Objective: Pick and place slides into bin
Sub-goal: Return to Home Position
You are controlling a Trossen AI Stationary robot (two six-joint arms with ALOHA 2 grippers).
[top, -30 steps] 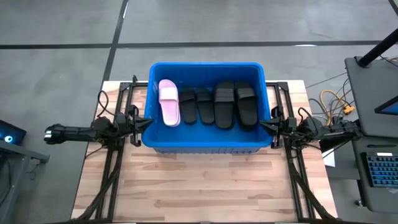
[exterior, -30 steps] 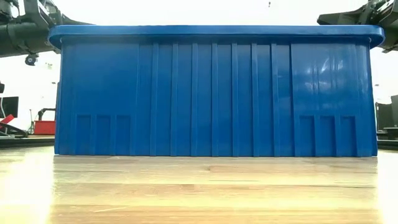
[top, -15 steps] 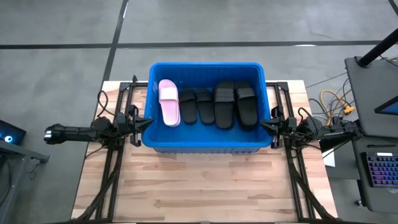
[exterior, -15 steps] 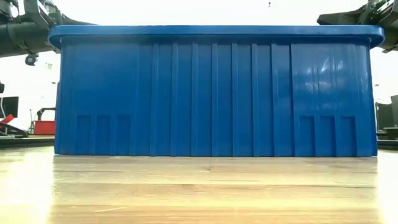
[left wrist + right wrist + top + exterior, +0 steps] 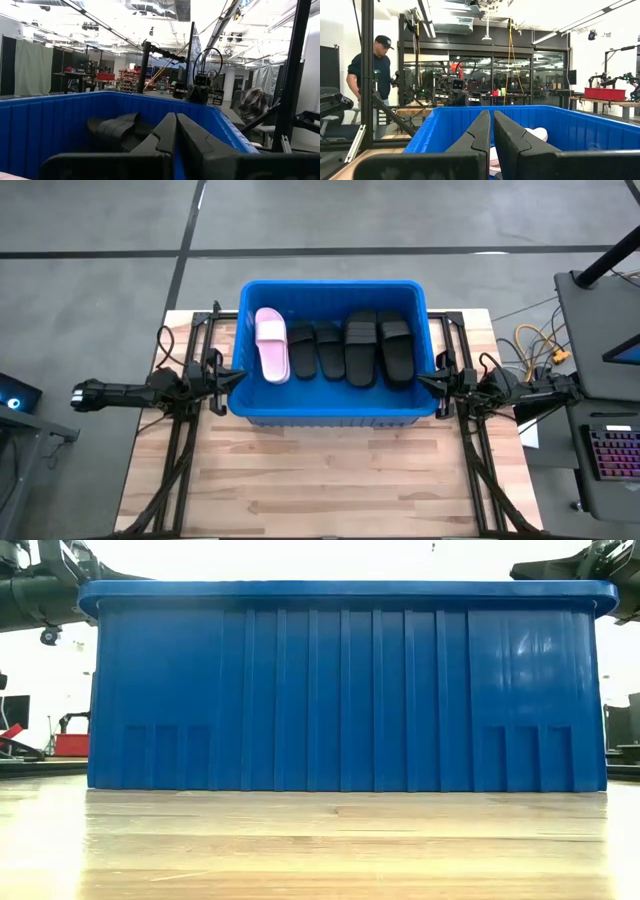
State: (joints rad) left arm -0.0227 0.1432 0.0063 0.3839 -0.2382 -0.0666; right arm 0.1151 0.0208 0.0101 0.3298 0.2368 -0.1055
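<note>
Five slides show inside the bin (image 5: 330, 416), and that's where we start. One pink slide (image 5: 271, 345) lies along the bin's left wall, and four black slides (image 5: 361, 347) lie side by side next to it, all lengthwise on the floor of the tub. Whether anything sits under the pink one, we cannot tell from above.

We scan the table (image 5: 330, 480) and find no slide on the wood around the bin. So we judge the picking and placing done, as far as these views reach. All that looks left is for the arms to settle at rest.

The left gripper (image 5: 232, 378) sits just outside the bin's left wall, near the rim. Its fingers are pressed together and hold nothing; its wrist view shows them meeting, with black slides beyond. The right gripper (image 5: 428, 382) mirrors it at the right wall, fingers likewise brought together and empty.

In the room behind, a person (image 5: 375, 75) stands at a bench, well apart from the work.
</note>
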